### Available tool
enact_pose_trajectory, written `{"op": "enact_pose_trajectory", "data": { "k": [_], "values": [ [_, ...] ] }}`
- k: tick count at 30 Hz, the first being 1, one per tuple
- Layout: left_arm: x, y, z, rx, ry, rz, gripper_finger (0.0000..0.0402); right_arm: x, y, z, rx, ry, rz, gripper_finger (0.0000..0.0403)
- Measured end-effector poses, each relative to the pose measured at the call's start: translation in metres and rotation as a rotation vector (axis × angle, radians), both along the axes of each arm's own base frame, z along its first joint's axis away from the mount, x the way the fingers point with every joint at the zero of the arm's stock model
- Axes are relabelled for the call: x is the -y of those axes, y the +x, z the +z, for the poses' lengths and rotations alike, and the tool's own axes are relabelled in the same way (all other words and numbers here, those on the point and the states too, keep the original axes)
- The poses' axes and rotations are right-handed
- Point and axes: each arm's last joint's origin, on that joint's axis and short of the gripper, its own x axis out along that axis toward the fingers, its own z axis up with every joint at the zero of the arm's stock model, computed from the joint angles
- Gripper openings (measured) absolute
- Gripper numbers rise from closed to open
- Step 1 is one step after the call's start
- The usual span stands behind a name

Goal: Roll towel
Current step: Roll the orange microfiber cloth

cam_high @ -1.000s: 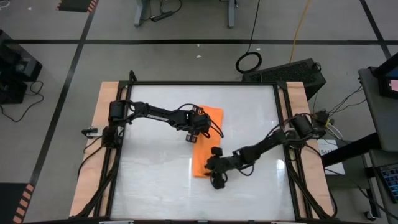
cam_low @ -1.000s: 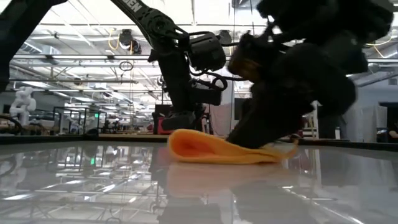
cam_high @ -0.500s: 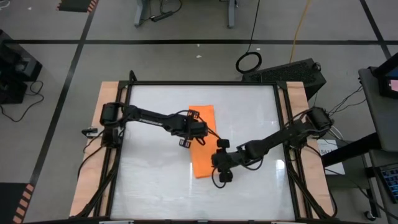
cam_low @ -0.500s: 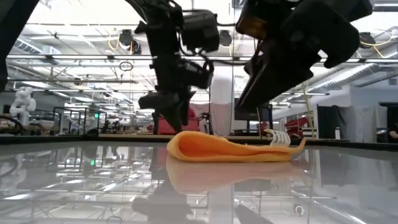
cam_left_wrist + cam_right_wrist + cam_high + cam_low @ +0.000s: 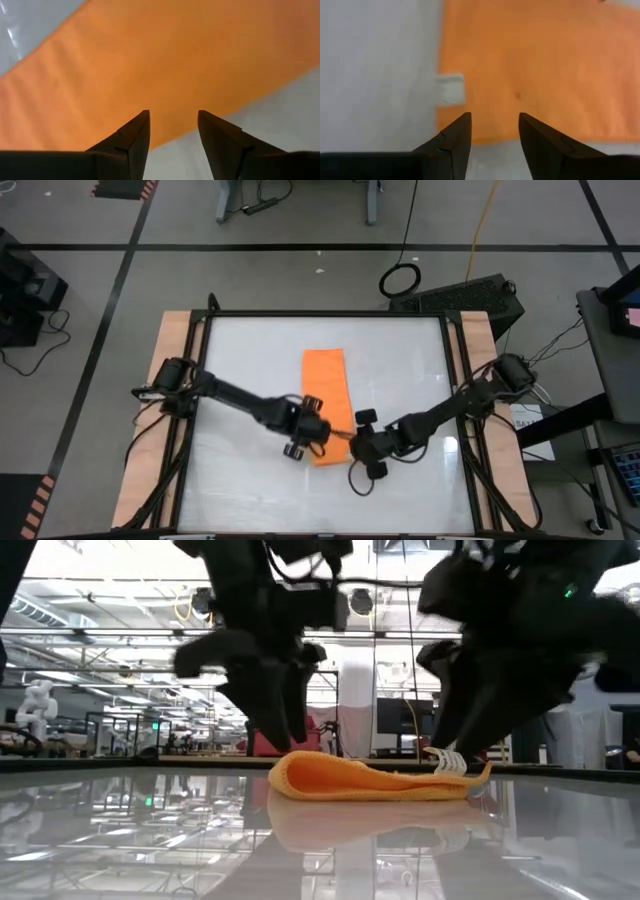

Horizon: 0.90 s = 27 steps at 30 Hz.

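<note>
The towel (image 5: 327,402) lies folded into a long orange strip near the middle of the table (image 5: 240,355), running from about twelve o'clock down toward six in the high view, with its near end between the two arms. Half a second ago the left gripper sat farther up the strip, beside its middle; now it has travelled down toward six o'clock and both grippers flank the near end, the left gripper (image 5: 300,442) at about eight o'clock of that end and the right gripper (image 5: 366,450) at about four o'clock. Over the same second the cloth has shifted slightly and straightened on the table. Each wrist view looks past parted fingers at bare orange cloth with nothing between them: the left gripper's fingers (image 5: 134,135) stand apart just over the strip's long edge, and the right gripper's fingers (image 5: 455,134) stand apart over the right long edge, close to a small white label (image 5: 451,89) at the corner. From the low view the towel (image 5: 375,780) rests flat with a rounded fold on one side, and no turn of a roll has been started. The move to the near end looks like lining up to pinch both corners there, so the rolling itself probably begins from this end.
</note>
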Motion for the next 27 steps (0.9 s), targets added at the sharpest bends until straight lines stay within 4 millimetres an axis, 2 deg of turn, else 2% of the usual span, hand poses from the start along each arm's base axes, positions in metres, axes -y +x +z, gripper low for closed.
{"op": "enact_pose_trajectory", "data": {
  "k": [6, 11, 21, 27],
  "values": [
    [0.047, -0.01, 0.002, 0.081, 0.045, -0.054, 0.0173, -0.024, -0.015, 0.0, -0.016, -0.068, 0.134, 0.0155],
    [0.079, -0.014, 0.003, 0.189, 0.072, -0.081, 0.0173, -0.035, -0.021, 0.001, 0.015, -0.143, 0.198, 0.0155],
    [0.102, -0.021, -0.032, 0.169, 0.163, -0.017, 0.0173, -0.041, -0.012, -0.009, 0.061, -0.17, 0.265, 0.0155],
    [0.117, -0.027, -0.043, 0.177, 0.154, 0.002, 0.0173, -0.043, -0.01, -0.018, 0.045, -0.171, 0.257, 0.0155]
  ]
}}
